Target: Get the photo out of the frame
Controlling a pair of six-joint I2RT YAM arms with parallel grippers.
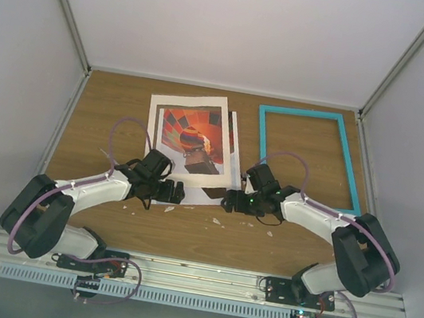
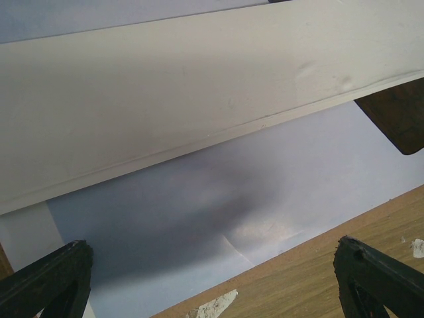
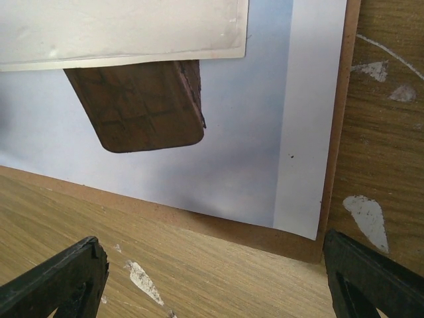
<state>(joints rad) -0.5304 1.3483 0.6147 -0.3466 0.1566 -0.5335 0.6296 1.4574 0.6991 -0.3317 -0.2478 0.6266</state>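
The photo (image 1: 192, 134) lies flat at the middle of the table, its orange-red balloon showing through the window of a white sheet (image 1: 174, 104) on top of it. The empty turquoise frame (image 1: 301, 112) lies apart at the back right. My left gripper (image 1: 167, 191) is open, low at the photo's near left edge. My right gripper (image 1: 232, 202) is open at its near right corner. In the left wrist view the pale blue photo (image 2: 218, 199) lies ahead of the open gripper (image 2: 215, 285). In the right wrist view the photo (image 3: 252, 132) and its brown basket (image 3: 139, 106) rest on brown fibreboard (image 3: 232, 228), beyond the open gripper (image 3: 215, 281).
The white sheet (image 3: 119, 30) covers the photo's upper part. Small white flakes (image 3: 142, 281) are scattered on the wooden table (image 1: 262, 252) in front of the grippers. White walls enclose the table on three sides.
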